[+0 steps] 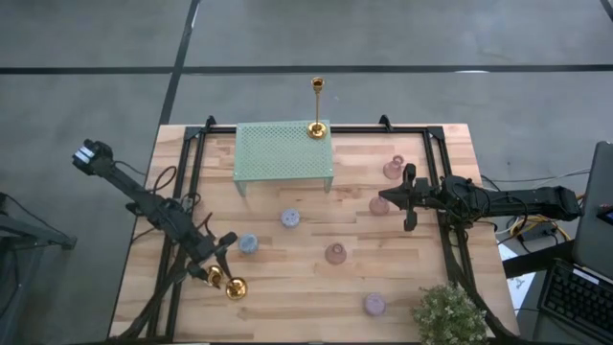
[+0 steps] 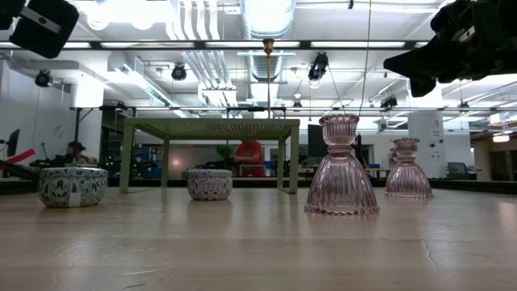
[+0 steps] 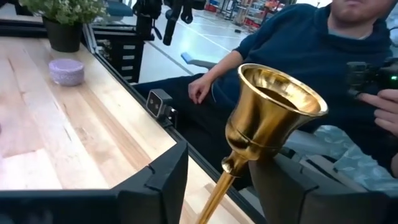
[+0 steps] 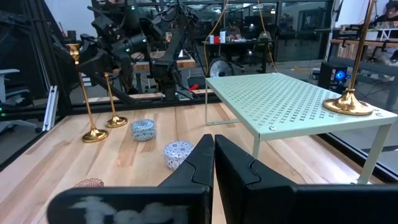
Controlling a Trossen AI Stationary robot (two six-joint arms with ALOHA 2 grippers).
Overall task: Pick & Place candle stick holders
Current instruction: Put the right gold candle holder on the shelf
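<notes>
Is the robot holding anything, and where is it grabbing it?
The left gripper is around a gold candlestick's thin stem, just below its cup; whether it's gripping can't be told. The right gripper is shut and empty.

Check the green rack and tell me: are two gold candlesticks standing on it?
No, only one gold candlestick stands on the green rack, at its far edge.

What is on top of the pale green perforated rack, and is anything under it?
One gold candlestick stands on the rack, at a far corner. In the right wrist view the part of the table under it that shows is bare; the rest is hidden by the rack's top.
</notes>
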